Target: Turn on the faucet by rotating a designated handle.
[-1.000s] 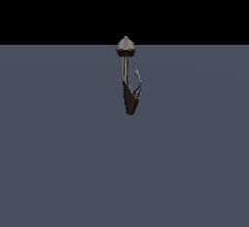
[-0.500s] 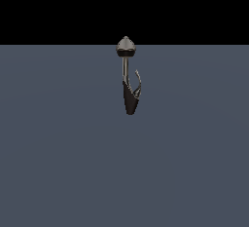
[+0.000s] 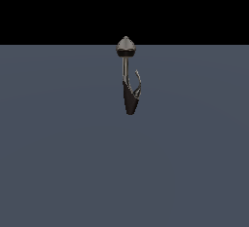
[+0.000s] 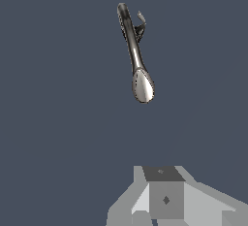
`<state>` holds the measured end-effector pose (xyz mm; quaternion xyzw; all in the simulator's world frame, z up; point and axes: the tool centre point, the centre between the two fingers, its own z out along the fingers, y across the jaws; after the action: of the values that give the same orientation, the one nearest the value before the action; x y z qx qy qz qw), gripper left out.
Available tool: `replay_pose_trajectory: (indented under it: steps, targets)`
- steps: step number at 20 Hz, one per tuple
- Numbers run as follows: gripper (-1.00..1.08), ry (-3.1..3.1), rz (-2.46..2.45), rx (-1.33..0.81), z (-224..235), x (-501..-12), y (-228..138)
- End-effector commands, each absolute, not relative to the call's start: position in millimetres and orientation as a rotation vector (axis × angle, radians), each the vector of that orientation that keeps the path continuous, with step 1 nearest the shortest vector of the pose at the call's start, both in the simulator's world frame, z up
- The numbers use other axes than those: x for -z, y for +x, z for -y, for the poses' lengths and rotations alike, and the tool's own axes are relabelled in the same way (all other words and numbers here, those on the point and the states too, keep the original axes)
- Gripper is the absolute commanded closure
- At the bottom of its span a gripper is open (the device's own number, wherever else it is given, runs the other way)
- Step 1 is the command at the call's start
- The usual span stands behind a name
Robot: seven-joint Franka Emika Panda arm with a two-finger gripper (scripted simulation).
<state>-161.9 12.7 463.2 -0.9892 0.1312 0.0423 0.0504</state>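
- While the small grey-metal faucet (image 3: pixel 128 82) stands alone on the flat slate-blue surface (image 3: pixel 63 162), nothing touches it in either view.
- Seen from the exterior view, it sits far back on the surface, about midway between that view's left and right, with its cap reaching just above the far edge where the black background begins.
- Its cone-pointed grey cap (image 3: pixel 126 46) tops a thin upright stem (image 3: pixel 125 68), and below the stem comes a dark tapered lower body (image 3: pixel 130 102) that narrows to a point at the bottom.
- From that dark body the handle (image 3: pixel 138 83), a thin, curved, silver-grey prong, branches up on the exterior view's right side, much slimmer than the stem and bowing outward before its tip turns back toward the stem.
- No arm shows in the exterior view.
- On the wrist view the faucet (image 4: pixel 133 50) appears lengthwise and slightly tilted, with the shiny rounded cap (image 4: pixel 143 86) nearest the camera and the stem running away from it.
- There the handle (image 4: pixel 141 24) shows as a small hooked sliver beside the far end of the stem.
- At the edge of the wrist view sits the pale grey blocky body of the pincer (image 4: pixel 162 197), well apart from the faucet with open slate-blue surface between them.
- Only the pincer's housing is visible there; its fingertips are out of frame, so I cannot tell whether it is wide or narrow, and nothing is seen held in it.
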Motion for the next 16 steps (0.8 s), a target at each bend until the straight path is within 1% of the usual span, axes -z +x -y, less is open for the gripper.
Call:
replay_pose_trajectory:
  steps: [1,16]
  targets:
    - [1.08,-2.962,-0.483,-0.159,-14,-456,-143]
    - [1.08,-2.622,-0.971,-0.348,-7,-394,-35]
